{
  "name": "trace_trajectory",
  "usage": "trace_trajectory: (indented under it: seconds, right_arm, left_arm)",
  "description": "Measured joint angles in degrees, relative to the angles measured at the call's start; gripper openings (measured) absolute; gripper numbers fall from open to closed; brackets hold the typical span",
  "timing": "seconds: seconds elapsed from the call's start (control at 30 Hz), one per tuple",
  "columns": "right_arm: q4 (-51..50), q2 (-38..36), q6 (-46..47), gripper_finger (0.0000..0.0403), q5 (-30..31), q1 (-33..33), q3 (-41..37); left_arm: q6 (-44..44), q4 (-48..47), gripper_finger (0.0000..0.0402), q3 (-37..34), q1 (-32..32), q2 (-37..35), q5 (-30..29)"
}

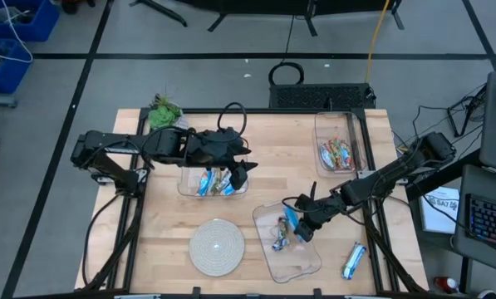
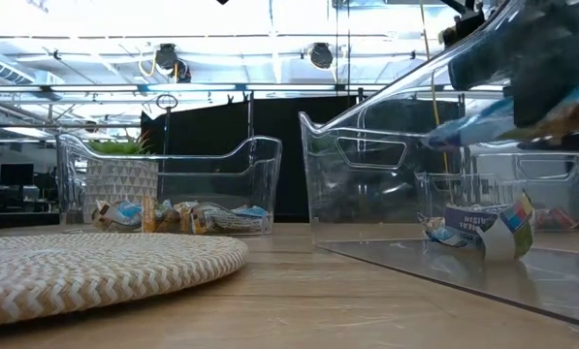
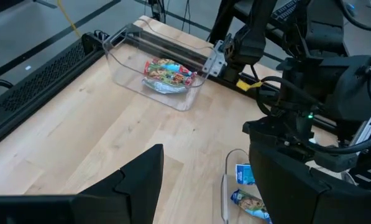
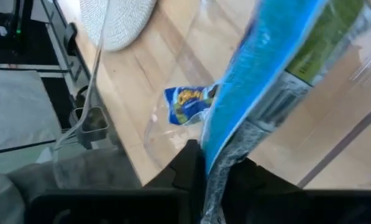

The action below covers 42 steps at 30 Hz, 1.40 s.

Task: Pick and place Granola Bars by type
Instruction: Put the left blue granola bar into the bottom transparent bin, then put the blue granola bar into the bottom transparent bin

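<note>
My right gripper [image 1: 300, 226] hangs over the near clear bin [image 1: 307, 264], shut on a blue granola bar [image 1: 291, 218]. In the low view the gripper [image 2: 553, 73] and its bar [image 2: 483, 121] show at upper right. Another blue bar [image 1: 278, 242] lies on that bin's floor. My left gripper [image 1: 244, 171] hovers open over the left bin [image 1: 185, 188], which holds several blue bars [image 1: 211, 182]. Its fingers [image 3: 132, 186] stand wide apart in its wrist view. A loose blue bar [image 1: 354, 260] lies flat on the table near the right edge. Multicoloured bars [image 1: 336, 154] fill the far right bin. My right gripper pinches the blue bar between its two fingers at one crimped end [image 4: 217, 174]. It comes slanting down from the table's right. The bar [image 4: 275, 56] runs straight out ahead of the fingers, lifted clear above the bin's floor.
A round woven plate [image 1: 217, 247] lies near the table's front edge, left of the near bin. A small potted plant [image 1: 164, 112] stands at the far left corner. Bare wood [image 1: 281, 166] lies between the three bins.
</note>
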Motion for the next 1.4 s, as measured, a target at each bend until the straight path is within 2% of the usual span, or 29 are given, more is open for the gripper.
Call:
trace_trajectory:
  seconds: [0.17,0.63,0.77,0.9,1.07,1.2,1.4]
  right_arm:
    - [1.04,0.00,2.20,0.0077,-2.99,0.02,0.00]
    - [-0.84,-2.00,0.91,0.0127,-4.71,-0.38,-0.04]
    - [-2.33,-4.93,0.87,0.0145,-6.59,-0.87,-0.04]
    - [-6.93,-10.92,0.63,0.0150,-7.34,-0.33,-0.04]
    - [-9.33,-17.46,-2.00,0.0144,-7.47,6.64,0.12]
    - [-13.95,-16.86,-6.89,0.0143,-7.86,16.40,2.32]
    - [-27.50,-10.52,-26.63,0.0142,-8.49,29.58,5.64]
  left_arm:
    - [0.01,0.01,0.0244,0.02,0.00,0.00,1.45]
    - [-2.13,0.09,0.0244,0.04,0.00,0.00,2.93]
    - [-3.56,0.09,0.0244,0.07,0.00,0.00,2.93]
    - [-6.30,1.29,0.0244,0.07,-0.11,0.00,2.96]
    - [-5.61,2.09,0.0244,0.09,-0.22,0.53,2.94]
    - [-5.03,1.43,0.0243,0.09,-0.05,0.50,2.93]
    - [-4.20,-2.71,0.0244,0.09,0.02,0.52,2.91]
